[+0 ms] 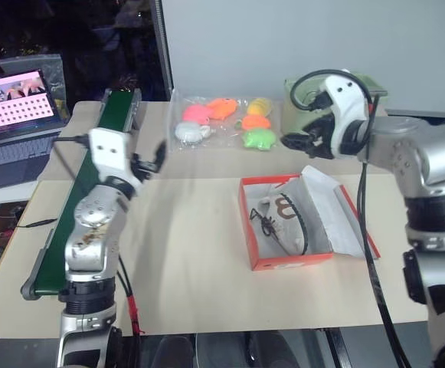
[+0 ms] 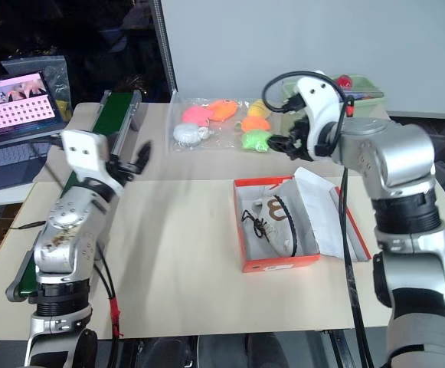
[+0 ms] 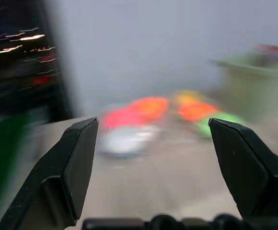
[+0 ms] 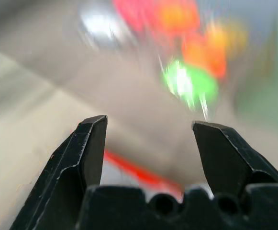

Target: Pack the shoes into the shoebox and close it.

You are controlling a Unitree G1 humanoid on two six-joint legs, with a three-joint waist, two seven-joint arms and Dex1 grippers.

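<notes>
The orange-red shoebox [image 1: 289, 263] sits right of the table's middle, its hinged lid [image 1: 370, 247] folded open to the right under white paper. Inside lies one white shoe [image 1: 285, 219] with dark laces. My right gripper [image 1: 300, 142] hangs in the air above the box's far edge, open and empty, pointing left. In the right wrist view its fingers [image 4: 88, 143] stand apart over a red box edge [image 4: 139, 173]. My left gripper [image 1: 152, 161] is raised over the table's left side, well away from the box, open and empty.
A clear bag of colourful plush toys [image 1: 226, 121] lies at the table's far side. A pale green bin [image 2: 366, 90] stands behind the right arm. A long green conveyor [image 1: 90, 180] runs along the left edge, with a laptop [image 1: 15, 115] beyond it.
</notes>
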